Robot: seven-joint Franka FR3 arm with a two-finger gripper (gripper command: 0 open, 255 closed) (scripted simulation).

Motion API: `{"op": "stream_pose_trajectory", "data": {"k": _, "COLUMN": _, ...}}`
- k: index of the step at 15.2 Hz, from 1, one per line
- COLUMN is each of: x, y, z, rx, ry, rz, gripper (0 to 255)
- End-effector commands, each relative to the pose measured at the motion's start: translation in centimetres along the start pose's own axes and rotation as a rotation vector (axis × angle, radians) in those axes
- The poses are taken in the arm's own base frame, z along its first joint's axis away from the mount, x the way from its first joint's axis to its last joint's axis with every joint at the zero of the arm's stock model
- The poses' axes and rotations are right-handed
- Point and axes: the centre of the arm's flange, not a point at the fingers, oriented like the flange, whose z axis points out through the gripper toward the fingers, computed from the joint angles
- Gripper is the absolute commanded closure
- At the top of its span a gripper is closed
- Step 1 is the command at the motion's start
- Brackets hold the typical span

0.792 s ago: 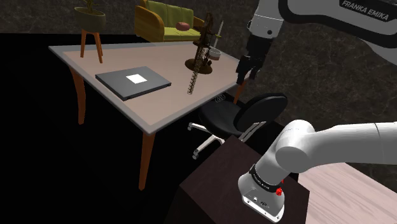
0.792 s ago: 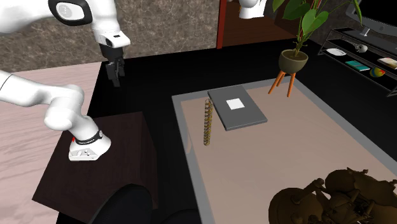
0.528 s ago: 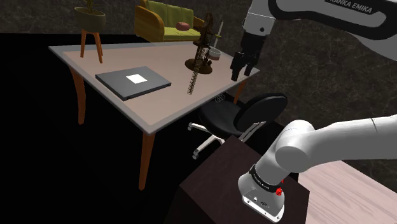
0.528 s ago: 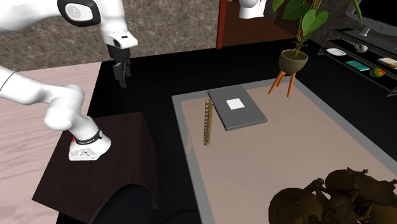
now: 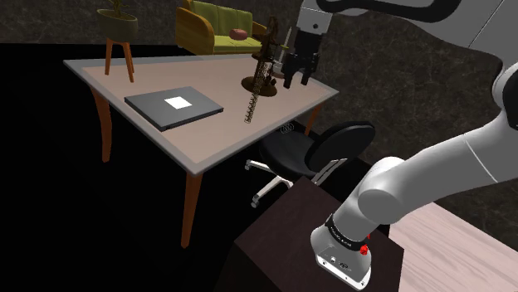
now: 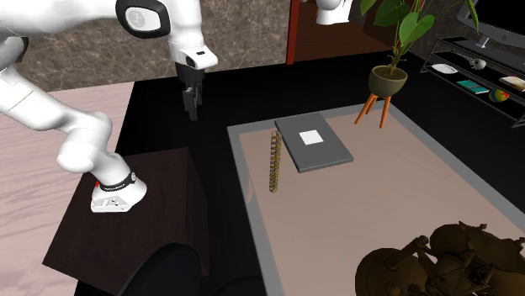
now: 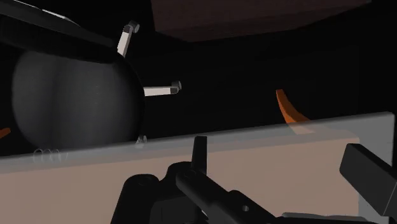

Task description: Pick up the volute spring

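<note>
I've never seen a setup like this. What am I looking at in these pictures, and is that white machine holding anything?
This is a computer-drawn scene. The white machine is a robot arm on a dark box. On the table lie a long coiled spring, which the arm should pick up, a flat grey slab with a white square, a potted plant on legs and a dark statue. An office chair stands beside the table. The arm's black two-fingered tool is open and holds nothing; it hangs in the air, apart from the spring. One picture looks down from beside the box, one from the statue's end of the table, and one from a camera on the tool itself.
</note>
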Motion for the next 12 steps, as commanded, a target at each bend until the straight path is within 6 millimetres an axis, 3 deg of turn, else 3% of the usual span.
{"op": "stream_pose_trajectory", "data": {"k": 1, "x": 2.4, "y": 0.8, "z": 0.0, "rx": 0.004, "ry": 0.002, "rz": 0.013, "gripper": 0}}
{"op": "stream_pose_trajectory", "data": {"k": 12, "x": 16.0, "y": 6.0, "z": -0.7, "rx": 0.028, "ry": 0.011, "rz": 0.081, "gripper": 0}}
